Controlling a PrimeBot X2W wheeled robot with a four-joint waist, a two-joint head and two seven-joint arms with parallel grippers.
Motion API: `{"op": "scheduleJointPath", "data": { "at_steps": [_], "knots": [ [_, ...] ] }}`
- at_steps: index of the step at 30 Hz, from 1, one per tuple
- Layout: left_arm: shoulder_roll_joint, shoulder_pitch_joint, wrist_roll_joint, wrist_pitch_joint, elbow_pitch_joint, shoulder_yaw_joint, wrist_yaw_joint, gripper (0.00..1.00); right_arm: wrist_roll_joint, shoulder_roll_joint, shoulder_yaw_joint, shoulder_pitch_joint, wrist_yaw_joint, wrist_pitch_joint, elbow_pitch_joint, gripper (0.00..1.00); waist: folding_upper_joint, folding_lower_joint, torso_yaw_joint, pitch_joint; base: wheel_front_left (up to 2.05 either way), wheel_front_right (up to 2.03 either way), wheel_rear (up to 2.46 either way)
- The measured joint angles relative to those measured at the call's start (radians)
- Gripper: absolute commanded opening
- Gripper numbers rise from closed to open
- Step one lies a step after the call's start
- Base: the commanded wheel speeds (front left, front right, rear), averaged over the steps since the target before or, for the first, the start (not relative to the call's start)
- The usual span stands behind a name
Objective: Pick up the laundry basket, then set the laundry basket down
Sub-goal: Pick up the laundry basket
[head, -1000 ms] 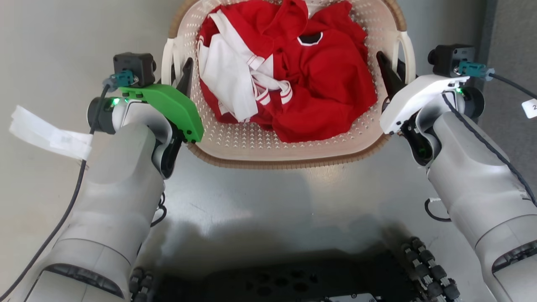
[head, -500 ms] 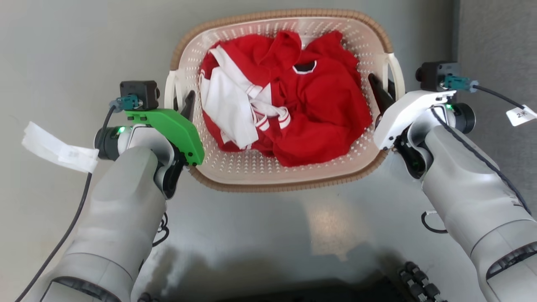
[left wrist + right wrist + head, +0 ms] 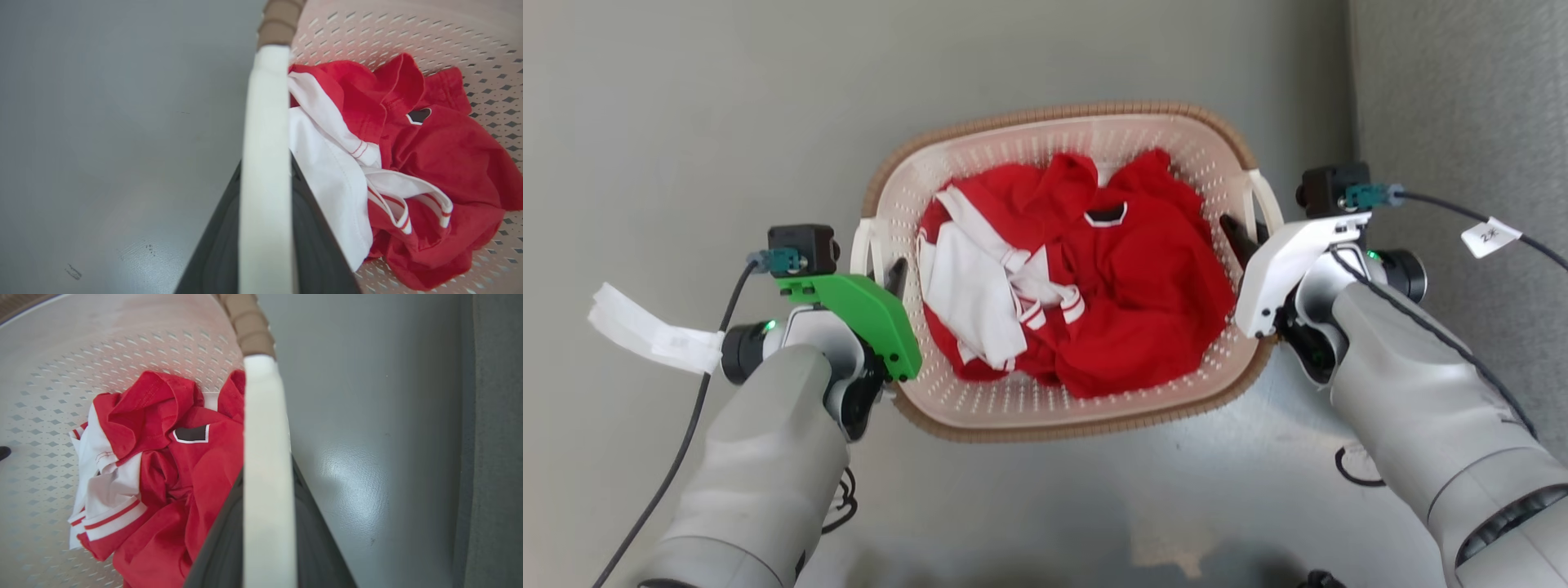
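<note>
The laundry basket (image 3: 1062, 112), cream perforated plastic with a brown woven-look rim, hangs between my two arms and holds red and white clothes (image 3: 1094, 286). My left gripper (image 3: 883, 274) is shut on the basket's left white handle (image 3: 858, 245); one dark finger shows inside the rim. My right gripper (image 3: 1249, 234) is shut on the right handle (image 3: 1264, 198). The left wrist view has the white handle (image 3: 265, 122) running up between the dark fingers of the left gripper (image 3: 265, 165). In the right wrist view, the right gripper (image 3: 267, 467) clamps its handle (image 3: 265, 408) the same way.
Smooth grey floor (image 3: 686, 122) lies all round the basket. A darker grey strip (image 3: 1462, 106) runs down the right side. Paper tags hang from the left wrist cable (image 3: 645, 331) and the right wrist cable (image 3: 1489, 237).
The whole head picture has shifted: basket and grippers sit lower in it and look smaller, and the dark base has left the bottom edge. Both grips on the handles are unchanged.
</note>
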Motion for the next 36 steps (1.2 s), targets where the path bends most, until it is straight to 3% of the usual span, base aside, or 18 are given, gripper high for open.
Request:
{"op": "scheduleJointPath", "data": {
  "at_steps": [36],
  "knots": [
    [0.005,0.27,-0.174,0.249,0.006,-0.143,0.008,0.0,0.127,0.039,0.098,0.225,0.0,0.266,0.11,0.0,0.0,0.0,0.014,-0.492,0.0,0.0,0.0]
  ]
}}
